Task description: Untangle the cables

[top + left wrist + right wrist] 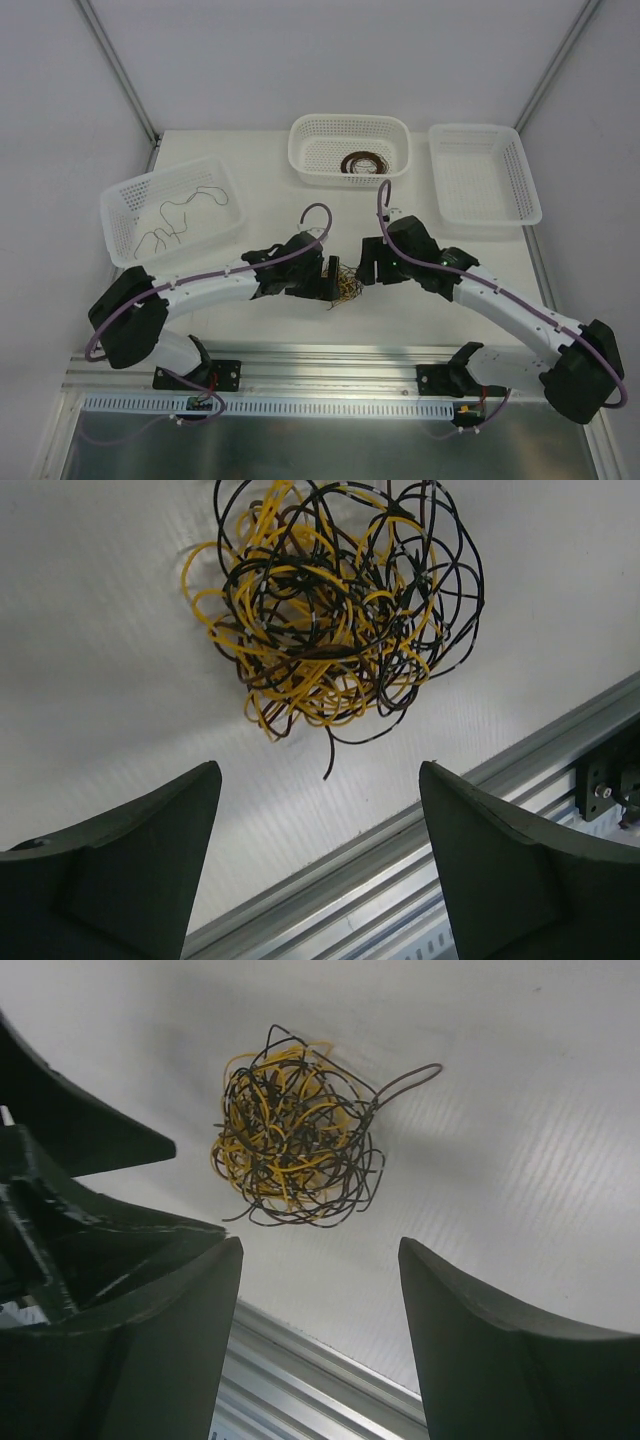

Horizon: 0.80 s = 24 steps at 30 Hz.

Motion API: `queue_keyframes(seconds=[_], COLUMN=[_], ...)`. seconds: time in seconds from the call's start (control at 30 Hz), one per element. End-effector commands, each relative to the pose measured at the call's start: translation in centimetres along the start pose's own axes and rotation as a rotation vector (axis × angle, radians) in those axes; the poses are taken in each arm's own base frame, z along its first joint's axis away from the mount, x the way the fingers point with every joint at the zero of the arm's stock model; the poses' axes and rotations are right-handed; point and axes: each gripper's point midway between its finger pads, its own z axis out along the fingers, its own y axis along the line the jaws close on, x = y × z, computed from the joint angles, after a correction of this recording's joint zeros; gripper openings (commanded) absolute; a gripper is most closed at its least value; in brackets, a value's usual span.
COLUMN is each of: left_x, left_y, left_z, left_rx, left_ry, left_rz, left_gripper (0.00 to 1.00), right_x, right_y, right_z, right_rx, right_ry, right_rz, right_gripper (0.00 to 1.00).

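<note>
White table [250,150] is carrying the cables [347,288] as one tangled black-and-yellow clump near the middle of its near edge, between both arms' tips. Left wrist: left gripper [320,770] is hanging released, jaws wide, clump lying just beyond, untouched. Right wrist: right gripper [320,1245] is also standing released, grasping nothing, clump lying ahead.

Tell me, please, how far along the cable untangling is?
Done: one dark strand lies in the left basket, a coil in the middle basket. In hand: nothing; the left pincer and right pincer hang open either side of the clump, touching no wire. Left: the black-and-yellow clump on the table, still one tight knot.
</note>
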Motion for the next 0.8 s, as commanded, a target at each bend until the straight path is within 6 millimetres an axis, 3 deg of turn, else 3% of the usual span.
queue_keyframes(seconds=[0.0, 0.17, 0.23, 0.27, 0.37, 0.53, 0.7, 0.77], left_x=[-2.0, -1.1, -0.9, -0.6, -0.6, -0.4, -0.4, -1.0], left_y=[-3.0, -2.9, -2.9, -2.6, -2.1, -2.0, -1.2, -1.0], left_z=[1.2, 3.4, 3.8, 3.8, 3.8, 3.9, 3.3, 2.5], left_rx=[0.082, 0.071, 0.072, 0.067, 0.055, 0.066, 0.045, 0.035], left_ry=[-0.047, 0.002, 0.012, 0.015, -0.001, -0.016, -0.040, -0.081], left_rz=[0.049, 0.060, 0.058, 0.058, 0.066, 0.058, 0.035, 0.027], left_gripper=[0.80, 0.60, 0.52, 0.43, 0.33, 0.00, 0.00, 0.00], right_x=[-0.8, 0.9, 1.1, 2.4, 2.9, 4.3, 4.6, 4.5], right_y=[2.8, 2.5, 3.0, 2.5, 2.7, 1.4, -0.2, -1.5], right_z=[0.8, 3.3, 4.2, 5.0, 6.4, 8.6, 8.6, 8.3], right_rx=[-0.134, -0.139, -0.168, -0.157, -0.167, -0.116, -0.061, -0.031], right_ry=[0.006, 0.070, 0.068, 0.103, 0.120, 0.160, 0.144, 0.134], right_rz=[0.025, 0.061, 0.089, 0.103, 0.135, 0.143, 0.130, 0.147], right_gripper=[0.67, 0.65, 0.64, 0.63, 0.62, 0.56, 0.29, 0.09])
